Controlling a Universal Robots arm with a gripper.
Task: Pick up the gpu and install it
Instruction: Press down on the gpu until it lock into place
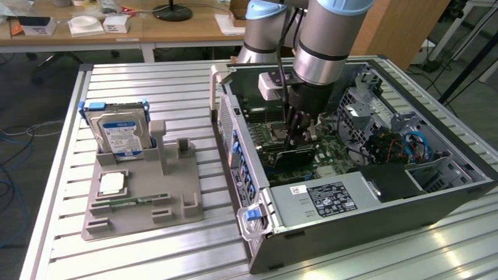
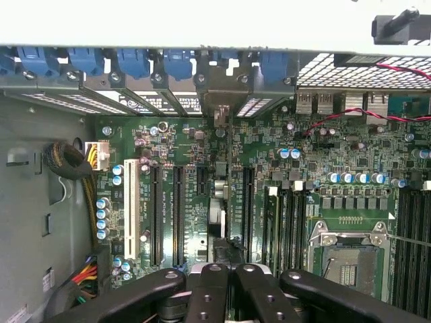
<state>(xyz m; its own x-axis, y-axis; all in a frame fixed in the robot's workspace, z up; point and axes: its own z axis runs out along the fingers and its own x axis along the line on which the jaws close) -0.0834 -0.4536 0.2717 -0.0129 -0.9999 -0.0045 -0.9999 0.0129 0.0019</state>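
Outside, we see our claw deep in the open computer case on the table, clamped on the gpu, which stands on edge over the motherboard so its connector faces the slots. At the wrist, our fingers are together above the motherboard, with the gpu's edge running toward the rear bracket openings.
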